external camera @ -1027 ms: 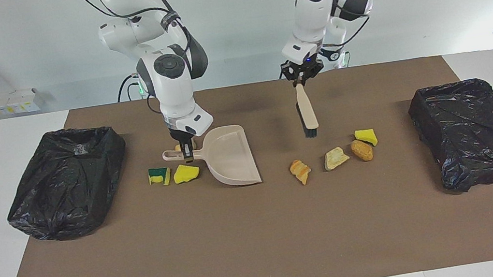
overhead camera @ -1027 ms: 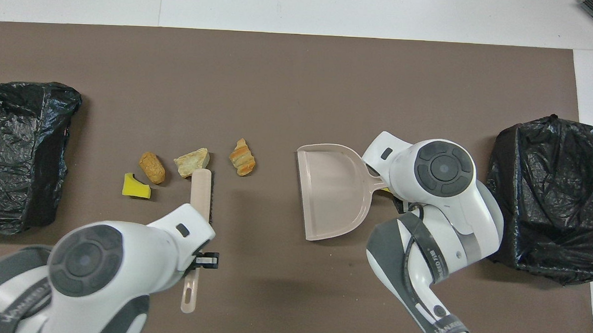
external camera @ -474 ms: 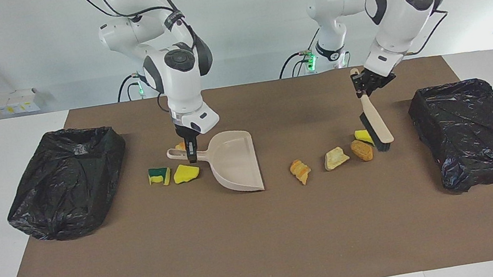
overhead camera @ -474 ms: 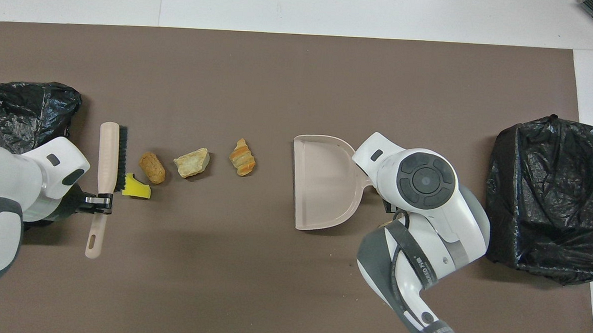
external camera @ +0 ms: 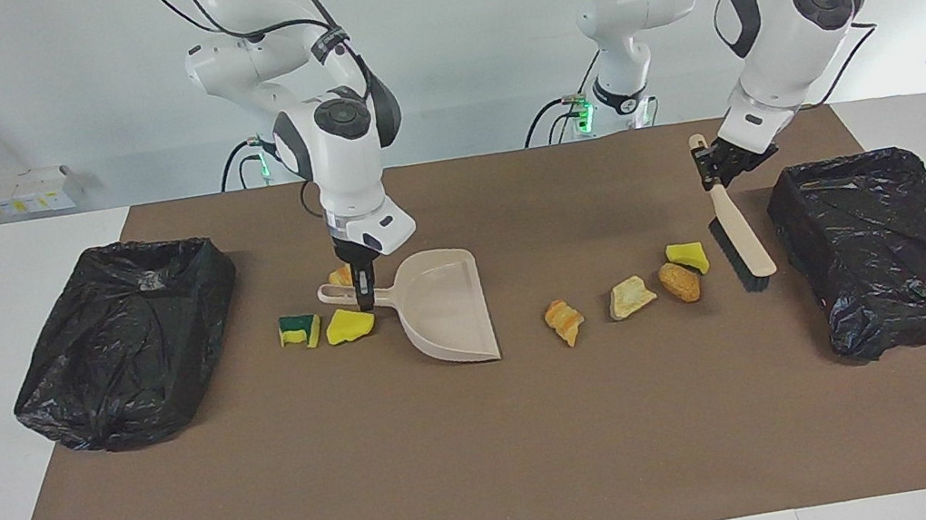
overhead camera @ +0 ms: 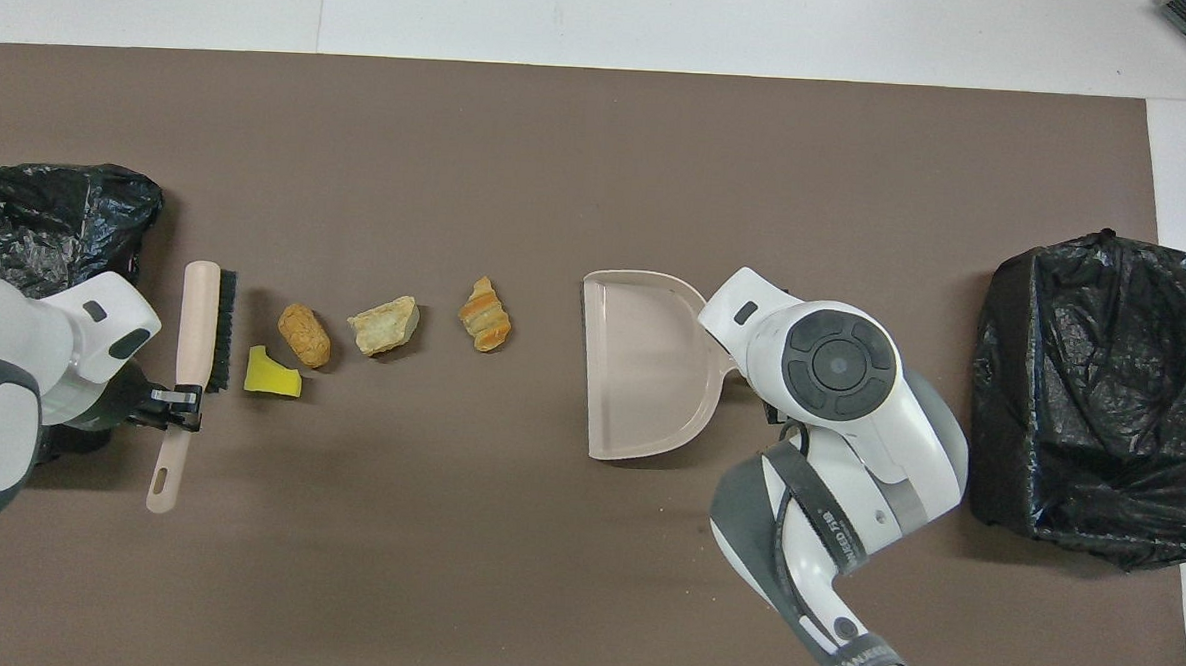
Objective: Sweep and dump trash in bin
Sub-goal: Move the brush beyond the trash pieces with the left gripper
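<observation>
Left gripper jaws clamp brush handle, bristles beside yellow sponge. Right gripper jaws clamp dustpan handle.

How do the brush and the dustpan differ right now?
The brush is long and narrow with black bristles; the dustpan is a wide, open scoop. The brush hangs tilted from the left gripper, beside four scraps at the left arm's end of the table; the dustpan lies on the mat near the middle, its handle gripped by the right gripper. Both are beige plastic, and each is held by its handle.
</observation>
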